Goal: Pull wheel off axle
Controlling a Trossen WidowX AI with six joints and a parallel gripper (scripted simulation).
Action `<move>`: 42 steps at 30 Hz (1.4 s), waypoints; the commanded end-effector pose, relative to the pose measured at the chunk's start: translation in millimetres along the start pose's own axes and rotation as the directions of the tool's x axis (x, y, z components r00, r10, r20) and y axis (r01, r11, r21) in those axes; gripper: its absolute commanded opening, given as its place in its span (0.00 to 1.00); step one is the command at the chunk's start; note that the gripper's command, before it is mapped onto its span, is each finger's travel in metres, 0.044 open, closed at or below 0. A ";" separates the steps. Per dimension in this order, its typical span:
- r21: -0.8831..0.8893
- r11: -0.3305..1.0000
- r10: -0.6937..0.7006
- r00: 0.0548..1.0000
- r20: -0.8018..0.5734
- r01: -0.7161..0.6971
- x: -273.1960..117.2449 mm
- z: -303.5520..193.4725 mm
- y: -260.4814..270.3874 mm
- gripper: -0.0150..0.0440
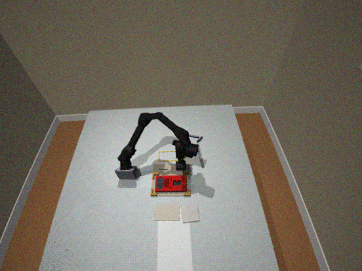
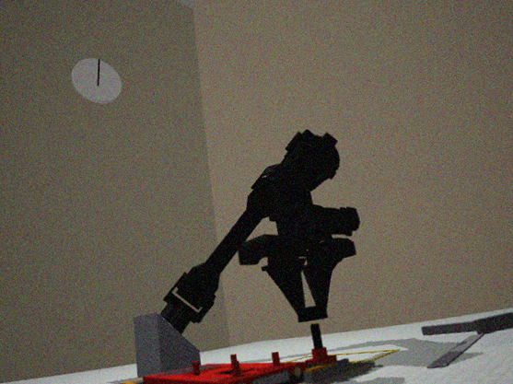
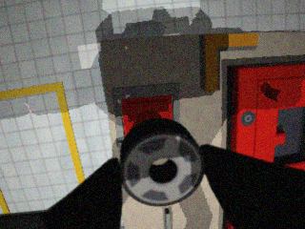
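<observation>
Wheel (image 3: 162, 168) clamped in the jaws, clear above the axle (image 2: 315, 334); yellow-marked area (image 3: 35, 143) beside.

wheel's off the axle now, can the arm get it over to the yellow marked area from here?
Probably yes. The tool grips the wheel with a visible gap above the axle, and the yellow marked area lies right beside it, with nothing standing between.

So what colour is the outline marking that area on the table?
Yellow: the outline shows best in the wrist view.
</observation>
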State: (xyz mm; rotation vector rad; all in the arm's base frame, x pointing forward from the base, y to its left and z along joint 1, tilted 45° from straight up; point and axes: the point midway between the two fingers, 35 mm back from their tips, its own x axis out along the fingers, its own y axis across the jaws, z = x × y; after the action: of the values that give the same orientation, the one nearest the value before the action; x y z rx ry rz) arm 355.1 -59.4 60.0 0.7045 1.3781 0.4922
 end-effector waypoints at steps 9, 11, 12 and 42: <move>-0.008 1.000 -0.006 1.000 0.006 0.006 -33.9 -0.8 -0.2 0.25; 0.001 1.000 -0.001 1.000 0.002 0.001 -25.7 -1.4 -0.3 0.25; 0.001 1.000 -0.001 1.000 0.002 0.001 -25.9 -1.9 1.1 0.25; -0.004 1.000 -0.004 1.000 0.003 0.004 -32.8 -41.7 79.4 0.25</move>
State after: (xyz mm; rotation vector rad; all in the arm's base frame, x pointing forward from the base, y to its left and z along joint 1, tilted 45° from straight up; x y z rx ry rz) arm 322.5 -26.3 130.3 0.6930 1.3755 0.4919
